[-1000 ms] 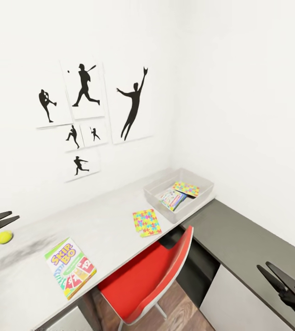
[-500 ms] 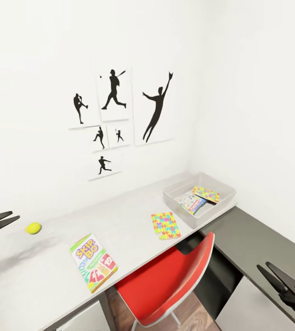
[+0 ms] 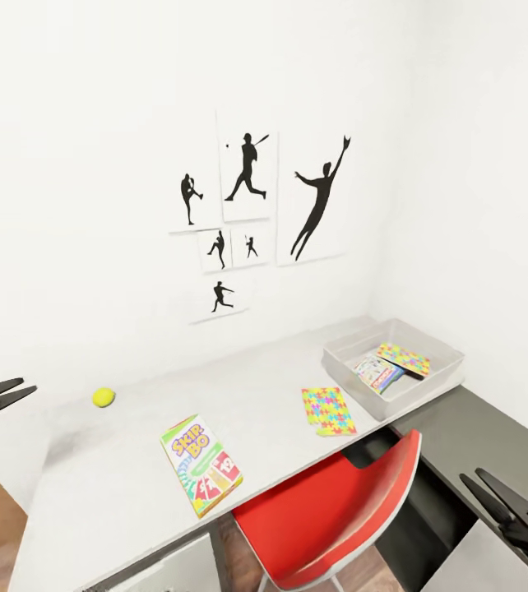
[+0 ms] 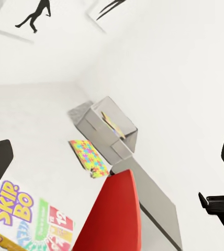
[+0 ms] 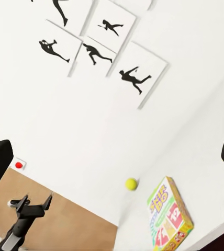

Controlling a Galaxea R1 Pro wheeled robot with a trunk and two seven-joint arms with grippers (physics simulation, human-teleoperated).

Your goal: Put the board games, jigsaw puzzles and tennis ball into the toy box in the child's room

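Both your pincers hang wide and empty: left pincer (image 3: 1,395) just left of the ball (image 3: 104,397), right pincer (image 3: 494,497) well below the bin (image 3: 363,395).

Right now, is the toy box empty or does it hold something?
Not empty: the toy box on the table holds a jigsaw puzzle and a printed game box.

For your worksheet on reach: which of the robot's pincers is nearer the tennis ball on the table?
Left. The left pincer hangs open beside the tennis ball, just off the table end. The right pincer sits open far across, to the right of the red chair.
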